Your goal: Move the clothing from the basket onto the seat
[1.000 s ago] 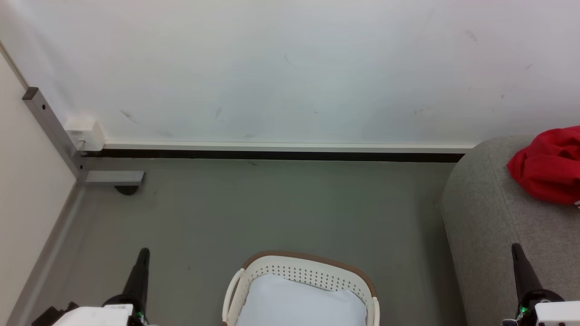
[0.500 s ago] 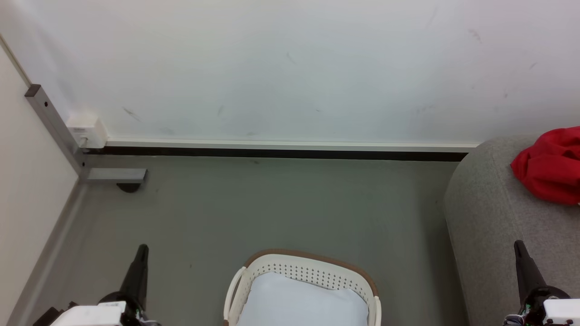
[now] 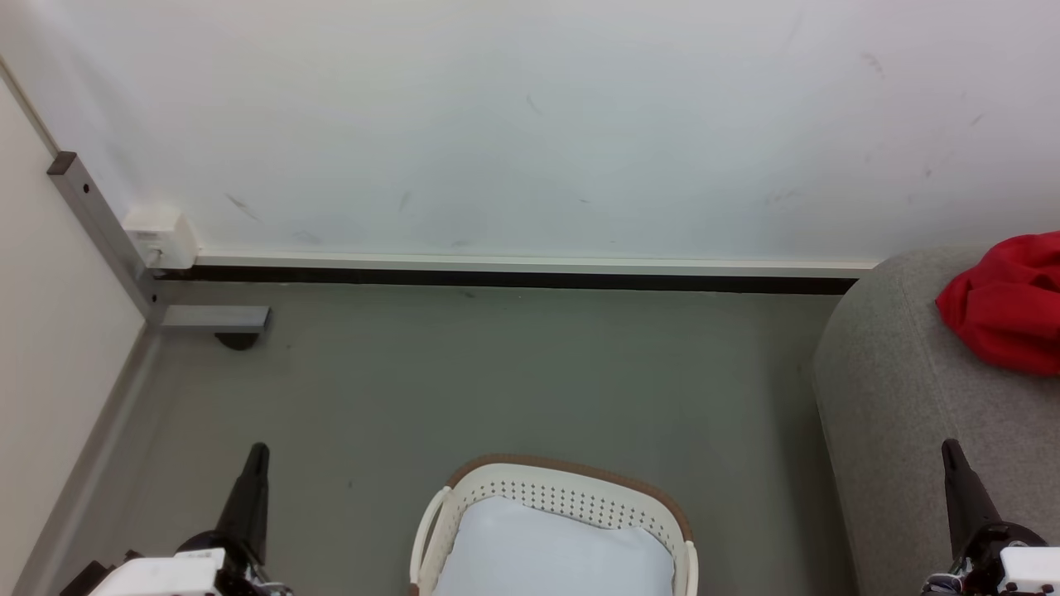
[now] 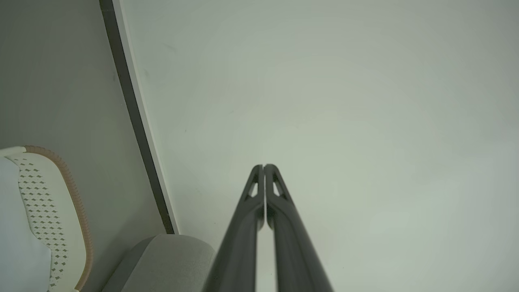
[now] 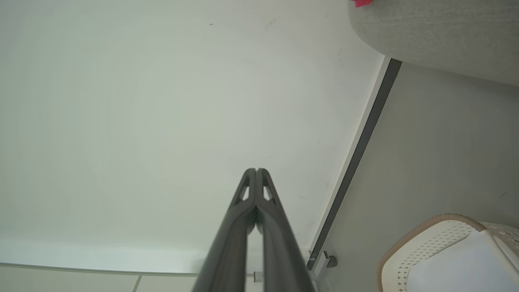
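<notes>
clothing [image 3: 1006, 306] — bright red | basket [image 3: 563, 497] — white, brown rim | seat [image 3: 894, 389] — light grey

The clothing [image 3: 1004, 310] lies on the seat [image 3: 903, 397], right of the basket [image 3: 563, 497].

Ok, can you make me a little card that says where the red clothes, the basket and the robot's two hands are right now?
clothing: red, bunched up on top of the seat, at the robot's right
seat: big, light grey, against the white wall
basket: white with a brown rim, on the grey floor in front of the robot; inside looks pale
left gripper: shut, holding nothing
right gripper: shut, holding nothing
task: looks done
</notes>
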Robot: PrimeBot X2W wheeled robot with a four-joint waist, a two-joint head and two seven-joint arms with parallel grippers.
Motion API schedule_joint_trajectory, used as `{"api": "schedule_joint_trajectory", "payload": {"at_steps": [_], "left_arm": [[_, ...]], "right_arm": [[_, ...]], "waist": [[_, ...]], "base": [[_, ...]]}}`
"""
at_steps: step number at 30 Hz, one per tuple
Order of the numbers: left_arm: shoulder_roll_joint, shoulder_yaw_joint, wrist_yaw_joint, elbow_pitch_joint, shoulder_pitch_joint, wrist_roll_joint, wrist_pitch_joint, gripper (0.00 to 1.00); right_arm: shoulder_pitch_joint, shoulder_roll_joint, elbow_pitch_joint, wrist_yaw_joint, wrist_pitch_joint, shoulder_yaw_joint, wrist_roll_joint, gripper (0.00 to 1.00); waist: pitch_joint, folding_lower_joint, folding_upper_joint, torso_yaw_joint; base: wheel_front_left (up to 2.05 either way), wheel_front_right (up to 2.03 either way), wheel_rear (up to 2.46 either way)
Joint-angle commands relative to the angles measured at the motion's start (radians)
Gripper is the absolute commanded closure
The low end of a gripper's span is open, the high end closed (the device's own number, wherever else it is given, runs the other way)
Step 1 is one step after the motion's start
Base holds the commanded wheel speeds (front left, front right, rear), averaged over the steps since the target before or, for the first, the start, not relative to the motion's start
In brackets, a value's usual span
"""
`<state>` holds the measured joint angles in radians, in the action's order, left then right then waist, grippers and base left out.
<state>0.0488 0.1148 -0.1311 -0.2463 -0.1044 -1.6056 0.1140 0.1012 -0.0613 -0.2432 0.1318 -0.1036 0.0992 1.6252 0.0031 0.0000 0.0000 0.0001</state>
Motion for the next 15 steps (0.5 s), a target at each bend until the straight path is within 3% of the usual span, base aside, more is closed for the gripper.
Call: {"api": "schedule_joint_trajectory", "payload": {"at_steps": [1, 15], "left_arm": [[0.002, 0.002, -0.001, 0.0, -0.01, -0.013, 0.004, 1.0], [0.002, 0.002, -0.001, 0.0, -0.01, -0.013, 0.004, 1.0]], "right_arm": [[0.011, 0.001, -0.002, -0.002, 0.0, 0.003, -0.001, 1.0], [0.012, 0.003, -0.002, -0.002, -0.004, 0.006, -0.004, 1.0]], "waist": [[0.0, 0.0, 0.0, 0.0], [0.0, 0.0, 0.0, 0.0]], "base": [[0.0, 0.0, 0.0], [0.0, 0.0, 0.0]]}}
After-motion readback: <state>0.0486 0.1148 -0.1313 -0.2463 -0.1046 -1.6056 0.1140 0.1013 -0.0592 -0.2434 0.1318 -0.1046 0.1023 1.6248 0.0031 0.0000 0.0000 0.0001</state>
